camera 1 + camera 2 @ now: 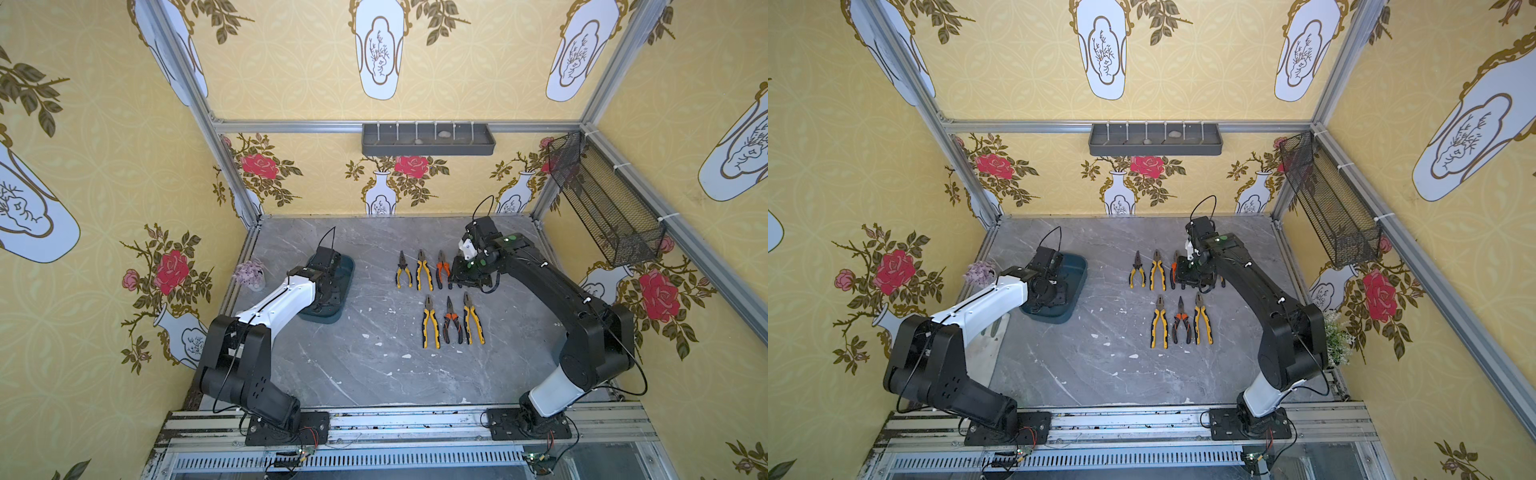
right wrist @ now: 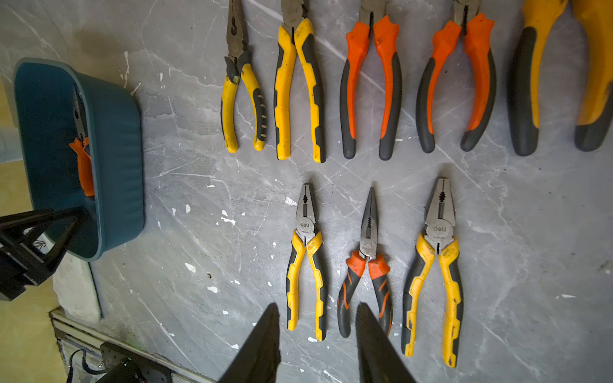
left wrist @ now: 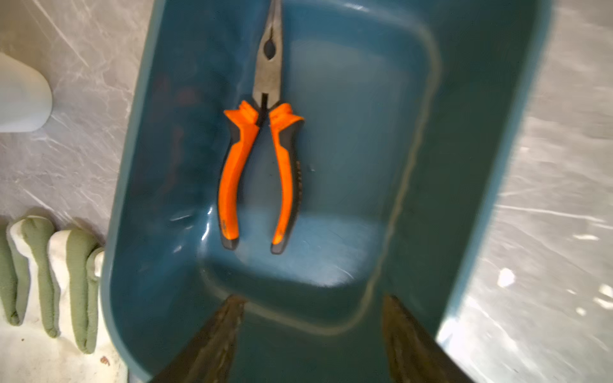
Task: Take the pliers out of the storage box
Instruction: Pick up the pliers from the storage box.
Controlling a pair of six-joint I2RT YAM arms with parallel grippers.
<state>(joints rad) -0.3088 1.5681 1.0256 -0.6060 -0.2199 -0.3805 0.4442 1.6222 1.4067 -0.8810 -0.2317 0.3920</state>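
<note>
The storage box (image 1: 348, 269) (image 1: 1079, 270), a dark teal tub, stands at the table's left. One pair of pliers (image 3: 262, 159) (image 2: 84, 162) with orange handles and a long nose lies inside it. My left gripper (image 3: 311, 298) (image 1: 328, 286) hangs open over the box's near end, holding nothing. Several pliers lie on the table in two rows: yellow and orange ones at the back (image 1: 424, 271) (image 2: 371, 89) and three at the front (image 1: 452, 322) (image 2: 306, 262). My right gripper (image 2: 317, 305) (image 1: 461, 280) hovers open and empty over the right end of the back row.
A long grey divided tray (image 1: 428, 139) hangs on the back wall. A black mesh basket (image 1: 602, 199) hangs on the right wall. A small pot of purple flowers (image 1: 249, 274) and a glove (image 3: 49, 282) lie left of the box. A plant (image 1: 1337, 340) stands at the right edge.
</note>
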